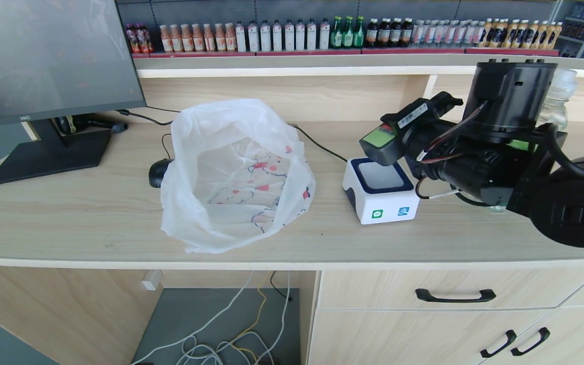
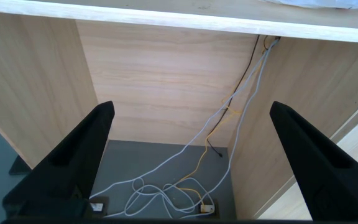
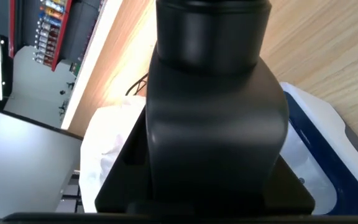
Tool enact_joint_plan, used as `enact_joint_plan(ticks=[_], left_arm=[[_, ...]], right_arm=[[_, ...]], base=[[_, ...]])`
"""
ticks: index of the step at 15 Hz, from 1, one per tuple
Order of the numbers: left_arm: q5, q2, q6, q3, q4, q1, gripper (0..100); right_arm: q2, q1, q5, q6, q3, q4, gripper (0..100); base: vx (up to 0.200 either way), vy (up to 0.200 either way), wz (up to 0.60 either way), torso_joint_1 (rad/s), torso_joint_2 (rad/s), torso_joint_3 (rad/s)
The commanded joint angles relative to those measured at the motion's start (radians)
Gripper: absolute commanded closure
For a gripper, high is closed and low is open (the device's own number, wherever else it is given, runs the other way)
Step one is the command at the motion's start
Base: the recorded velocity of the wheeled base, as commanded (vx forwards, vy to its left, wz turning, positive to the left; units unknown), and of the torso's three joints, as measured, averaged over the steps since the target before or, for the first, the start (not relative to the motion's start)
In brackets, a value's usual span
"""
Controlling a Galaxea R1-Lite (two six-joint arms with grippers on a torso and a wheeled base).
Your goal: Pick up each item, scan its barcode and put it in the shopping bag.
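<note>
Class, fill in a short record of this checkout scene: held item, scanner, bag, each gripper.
Held item: dark item with barcode label, over the scanner
Right gripper: shut on dark item
Scanner: white-and-blue box on counter, right of shopping bag
Shopping bag: white, mouth open, on counter
Left gripper: open, empty, below the counter top

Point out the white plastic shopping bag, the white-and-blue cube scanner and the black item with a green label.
white plastic shopping bag [image 1: 183, 203], head view, its left wall.
white-and-blue cube scanner [image 1: 379, 178], head view, its top window.
black item with a green label [image 1: 379, 138], head view, the green label.
</note>
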Motion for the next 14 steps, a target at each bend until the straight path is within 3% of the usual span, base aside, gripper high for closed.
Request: enact_joint_plan(ticks=[1, 5, 9, 11, 14], left_arm=[[0.0, 0.0, 0.0, 0.0, 0.0, 0.0, 0], [0.0, 0.0, 0.0, 0.0, 0.0, 0.0, 0], [0.0, 0.0, 0.0, 0.0, 0.0, 0.0, 0], [0.0, 0.0, 0.0, 0.0, 0.0, 0.0, 0], [0.0, 0.0, 0.0, 0.0, 0.0, 0.0, 0]], right_arm=[[-0.018, 0.001, 0.0, -0.019, -0.029, -0.001, 100], [-0.073, 0.048, -0.004, -0.094, -0.034, 0.011, 100], [-0.11, 0.18, -0.151, -0.209, -0.007, 0.004, 100], [-0.136, 0.265, -0.174, -0.291, -0.001, -0.007, 100], [-0.135, 0.292, -0.167, -0.473, 0.043, -0.193, 100]], base=[[0.0, 0.0, 0.0, 0.0, 0.0, 0.0], [0.0, 0.0, 0.0, 0.0, 0.0, 0.0], [0.0, 0.0, 0.0, 0.0, 0.0, 0.0], [0.0, 0.0, 0.0, 0.0, 0.0, 0.0], [0.0, 0.0, 0.0, 0.0, 0.0, 0.0]])
